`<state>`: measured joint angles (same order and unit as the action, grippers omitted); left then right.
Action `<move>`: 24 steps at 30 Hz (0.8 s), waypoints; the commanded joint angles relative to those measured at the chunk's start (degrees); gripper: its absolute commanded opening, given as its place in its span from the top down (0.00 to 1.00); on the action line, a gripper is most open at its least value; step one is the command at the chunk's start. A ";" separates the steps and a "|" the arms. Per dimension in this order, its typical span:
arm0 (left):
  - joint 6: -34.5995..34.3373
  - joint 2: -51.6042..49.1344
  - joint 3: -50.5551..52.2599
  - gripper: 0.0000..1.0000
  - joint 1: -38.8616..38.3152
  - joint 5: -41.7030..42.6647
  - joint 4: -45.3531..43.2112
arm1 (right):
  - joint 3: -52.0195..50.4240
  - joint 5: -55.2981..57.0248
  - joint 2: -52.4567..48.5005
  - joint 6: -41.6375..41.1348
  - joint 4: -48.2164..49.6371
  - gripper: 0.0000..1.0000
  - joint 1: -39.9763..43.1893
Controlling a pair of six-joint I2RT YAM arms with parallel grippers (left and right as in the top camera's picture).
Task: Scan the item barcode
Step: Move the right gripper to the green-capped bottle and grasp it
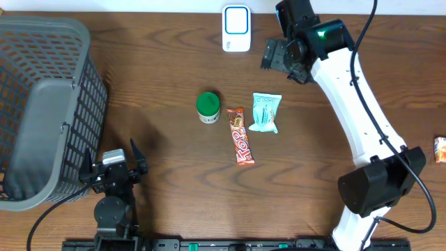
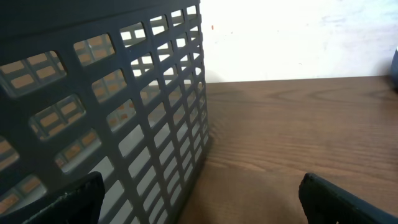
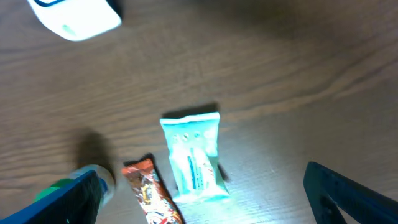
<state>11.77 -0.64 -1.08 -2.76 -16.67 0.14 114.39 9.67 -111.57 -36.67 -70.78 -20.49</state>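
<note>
We see both arms at a wooden table point(image 1: 160, 70), and neither has anything in its grasp. Our left gripper point(image 1: 111, 160) hovers at the near left, just beside a dark mesh basket point(image 1: 90, 118). Its jaws are spread wide and empty, and its wrist camera looks along the basket's wall, with bare wood between the two fingertips. Our right gripper point(image 1: 272, 56) is stretched toward the far side of the table, its jaws likewise spread to their fullest with nothing between them. It hangs just right of a white scanner point(image 1: 236, 28) that stands at the far edge near the middle. The goods to be scanned lie loose in the middle of the table, apart from both grippers. A small jar point(image 1: 208, 107) with a green lid is on the left, an orange candy bar point(image 1: 240, 137) lies lengthwise just right of it, and a pale blue packet point(image 1: 265, 112) lies just beside the bar's far end. From the right wrist camera we look down on the packet, on the wood between the two fingertips. The bar and the jar are at its lower left and a corner of the scanner is at the upper left. A small orange wrapper point(image 1: 440, 148) lies alone at the table's right edge. We cannot tell which face of any item carries a barcode.
</note>
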 commanded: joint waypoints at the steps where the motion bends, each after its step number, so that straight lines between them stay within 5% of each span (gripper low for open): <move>1: -0.57 0.20 0.83 0.00 0.17 2.32 2.64 | -2.54 1.40 0.81 -0.59 -0.52 0.01 -0.24; 8: -17.31 -0.74 0.83 0.00 0.17 8.76 2.91 | -8.81 1.40 0.81 1.40 9.86 0.01 -0.98; 14: -17.46 -0.74 0.83 0.00 0.17 8.74 3.10 | -13.07 -0.22 0.22 7.54 27.08 0.01 -3.63; 21: -17.46 -0.74 0.83 0.00 0.17 8.74 3.10 | -13.16 -1.09 -1.16 -6.05 17.46 0.01 -8.24; 24: -17.46 -0.76 0.83 0.00 0.17 8.74 3.10 | -13.16 -6.43 -1.51 -4.44 14.47 0.01 -9.57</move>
<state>-4.80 -1.26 -1.37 -2.76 -8.16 1.23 101.62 7.60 -112.03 -38.46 -55.02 -28.95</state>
